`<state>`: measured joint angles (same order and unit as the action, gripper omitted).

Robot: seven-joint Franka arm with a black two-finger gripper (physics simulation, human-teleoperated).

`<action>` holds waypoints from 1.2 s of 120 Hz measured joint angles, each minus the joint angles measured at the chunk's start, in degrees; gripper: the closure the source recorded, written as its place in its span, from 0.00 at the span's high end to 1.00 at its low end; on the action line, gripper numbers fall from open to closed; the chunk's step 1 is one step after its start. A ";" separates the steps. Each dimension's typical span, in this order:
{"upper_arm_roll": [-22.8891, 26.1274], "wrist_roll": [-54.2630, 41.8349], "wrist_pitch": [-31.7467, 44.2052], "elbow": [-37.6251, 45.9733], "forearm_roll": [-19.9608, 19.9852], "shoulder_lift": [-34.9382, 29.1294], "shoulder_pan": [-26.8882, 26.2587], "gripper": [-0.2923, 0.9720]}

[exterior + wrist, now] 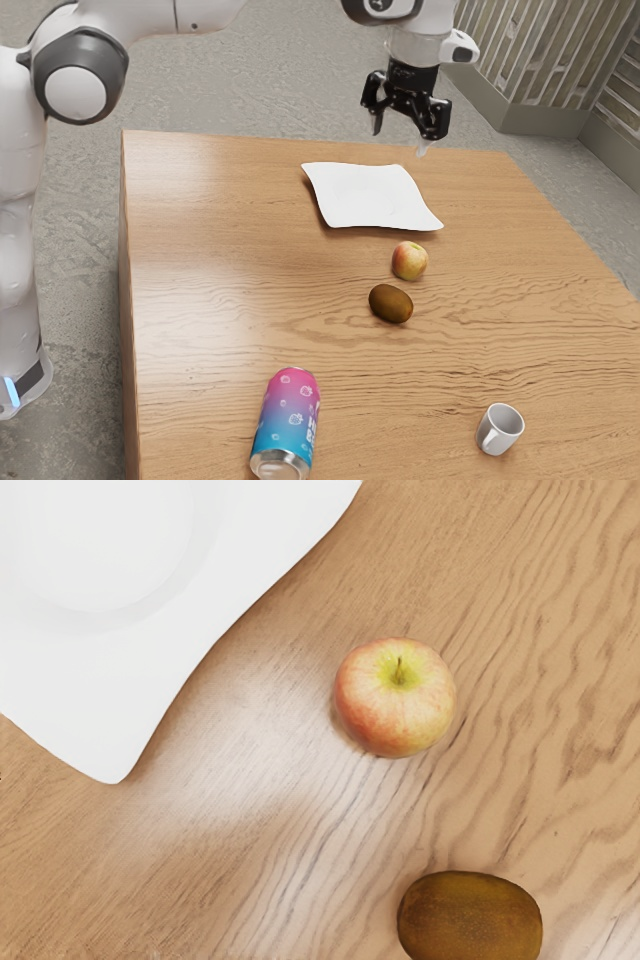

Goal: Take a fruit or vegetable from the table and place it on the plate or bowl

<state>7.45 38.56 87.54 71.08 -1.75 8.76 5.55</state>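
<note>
- The black two-finger gripper (401,133) hangs high above the far edge of the table, its fingers apart with nothing between them.
- Nearest beneath it lies the white square plate with wavy edges (370,196), bare; no fruit rests on it, so the placing is not yet done.
- Just beyond the plate's near corner stands the small rounded red-and-yellow apple (409,260), upright. In the wrist view its short stem sits in a greenish hollow facing up (395,697), and it is close to the plate's rim (100,710) but not touching it.
- Beside the apple, a little farther from the plate, lies the brown oval kiwi (390,303) on its side, apart from the apple.
- As I judge it, the task is at its start: choosing, descending, grasping, lifting and placing all remain.
- Well apart, near the front edge of the light-brown wooden table (220,260), lie a pink-and-blue drinks can on its side (287,423) and a small white mug (498,428).
</note>
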 joint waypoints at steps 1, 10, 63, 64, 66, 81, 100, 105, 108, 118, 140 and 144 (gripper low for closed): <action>0.04 1.35 -0.05 -0.07 -0.02 0.05 0.03 0.77; 0.20 12.65 -0.39 -0.37 -0.14 0.32 0.15 0.77; 1.67 35.10 -1.16 0.93 9.64 5.56 -1.79 0.77; 1.71 34.74 -1.15 0.91 9.91 5.95 -1.83 0.77; 1.82 33.86 -1.15 0.86 10.39 6.58 -1.86 0.77; 7.96 25.88 -1.15 0.93 7.90 7.64 -1.58 0.77; 9.77 14.74 -1.11 2.61 2.35 7.24 -1.34 0.77; 9.76 12.08 -1.10 2.89 1.68 7.38 -1.11 0.77; 9.76 10.57 -1.10 3.00 1.38 7.40 -1.08 0.77; 9.72 5.84 -1.08 4.47 0.79 7.15 -0.93 0.77; 9.69 -6.09 -0.96 6.69 0.22 6.76 -0.47 0.77; 9.69 -8.60 -0.91 6.71 0.13 6.78 -0.28 0.77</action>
<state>17.14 29.96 86.63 77.78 -1.62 15.54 5.27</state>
